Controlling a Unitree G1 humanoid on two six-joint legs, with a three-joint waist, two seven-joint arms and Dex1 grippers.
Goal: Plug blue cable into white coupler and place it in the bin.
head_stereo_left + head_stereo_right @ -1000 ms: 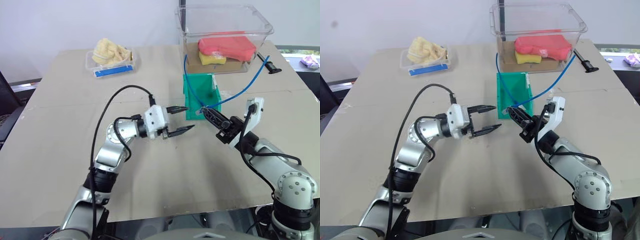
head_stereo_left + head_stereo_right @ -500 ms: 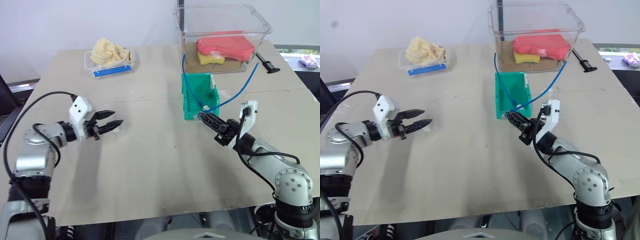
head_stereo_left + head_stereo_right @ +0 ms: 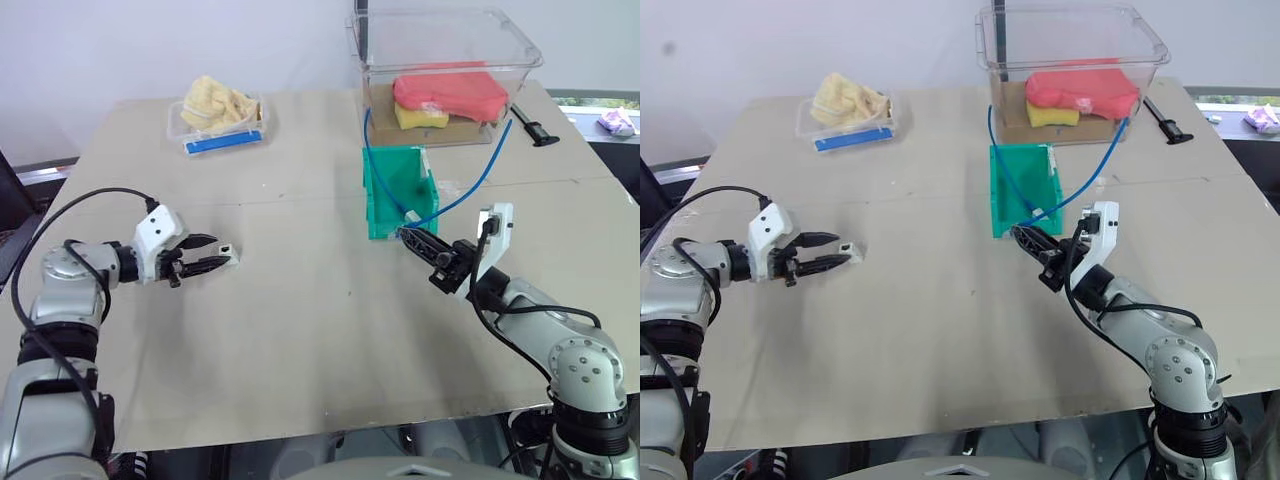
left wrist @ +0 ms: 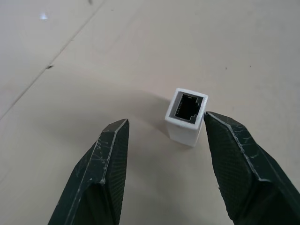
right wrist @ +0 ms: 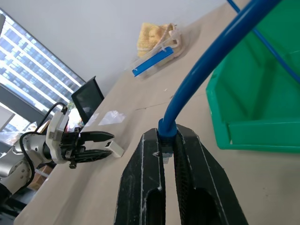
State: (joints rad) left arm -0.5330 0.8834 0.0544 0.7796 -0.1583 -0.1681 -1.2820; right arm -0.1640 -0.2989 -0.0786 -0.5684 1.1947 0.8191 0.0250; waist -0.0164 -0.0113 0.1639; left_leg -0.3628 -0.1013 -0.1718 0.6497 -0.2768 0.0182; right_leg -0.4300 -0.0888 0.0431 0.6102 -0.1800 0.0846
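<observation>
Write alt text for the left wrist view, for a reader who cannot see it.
The left claw stands open over a beige table, its two black fingers either side of the white coupler. The coupler lies on the table close to one finger, its dark socket facing the camera, not yet gripped.

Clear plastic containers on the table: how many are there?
2: a large clear tub at the far edge holding red and yellow items, and a shallow clear tray with a blue label, far left.

Left gripper (image 3: 214,253) fingers parted, right gripper (image 3: 411,236) fingers clamped
</observation>
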